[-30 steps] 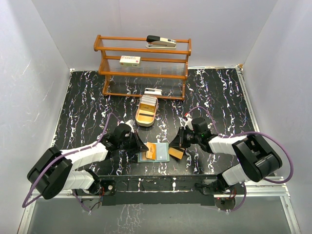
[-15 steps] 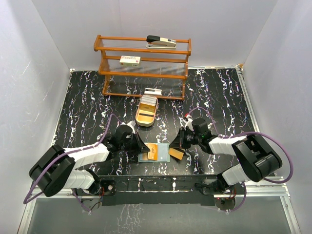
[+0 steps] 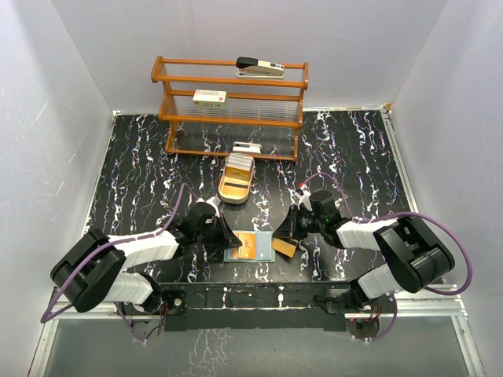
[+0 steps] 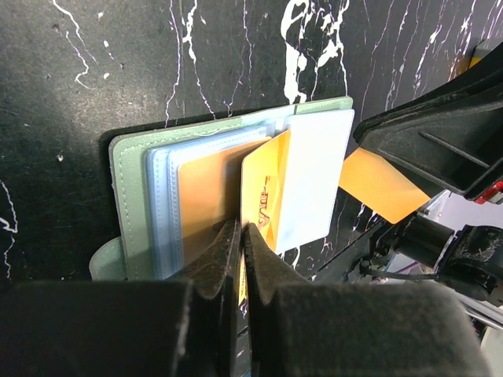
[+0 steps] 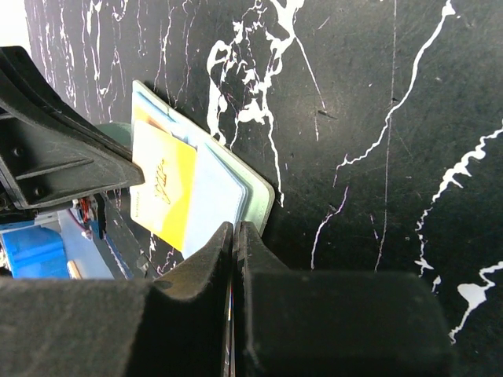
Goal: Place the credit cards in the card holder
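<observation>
Near table [image 3: 354, 157] edge, card holder [image 4: 127, 196] lies open btwn arms, L pincer [image 4: 240, 229] clamped on orange VIP card [image 4: 263, 192] over its pockets, R pincer [image 5: 234, 229] clamped on gold card [image 4: 377, 187] just beside; tan tray [image 3: 233, 190] farther back.

A black table [image 3: 354, 157] with wiggly white lines, a soft green card holder [image 4: 126, 196] with pale blue pockets [image 4: 161, 212], an orange card [image 4: 263, 196], a white card [image 4: 318, 181] and a brown rack [image 3: 228, 102] are seen.
</observation>
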Available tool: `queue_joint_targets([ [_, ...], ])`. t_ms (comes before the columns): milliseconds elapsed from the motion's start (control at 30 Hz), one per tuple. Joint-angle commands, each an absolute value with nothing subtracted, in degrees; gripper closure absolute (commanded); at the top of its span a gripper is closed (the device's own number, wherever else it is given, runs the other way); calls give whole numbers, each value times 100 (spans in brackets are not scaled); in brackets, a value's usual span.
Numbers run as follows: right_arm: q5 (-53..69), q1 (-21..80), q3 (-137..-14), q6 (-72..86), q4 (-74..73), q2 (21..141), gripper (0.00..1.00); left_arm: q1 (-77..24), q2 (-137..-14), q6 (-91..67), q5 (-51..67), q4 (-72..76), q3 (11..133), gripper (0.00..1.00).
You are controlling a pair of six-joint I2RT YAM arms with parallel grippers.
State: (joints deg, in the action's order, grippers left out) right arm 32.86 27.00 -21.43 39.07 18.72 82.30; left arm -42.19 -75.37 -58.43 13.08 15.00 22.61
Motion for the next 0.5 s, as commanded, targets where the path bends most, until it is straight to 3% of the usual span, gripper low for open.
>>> queue_joint_targets([
  [0,3200,2741,-2121,3823,2224,8331,100,-4271,-7590,-5516,1193,1466,2279,100],
  [200,3137,2735,-2135,3746,2198,8481,100,-4276,-7620,-5318,1229,1550,2315,100],
  [467,3085,2746,-2048,3779,2339,8603,100,-4280,-7624,-5730,1887,2853,1919,100],
])
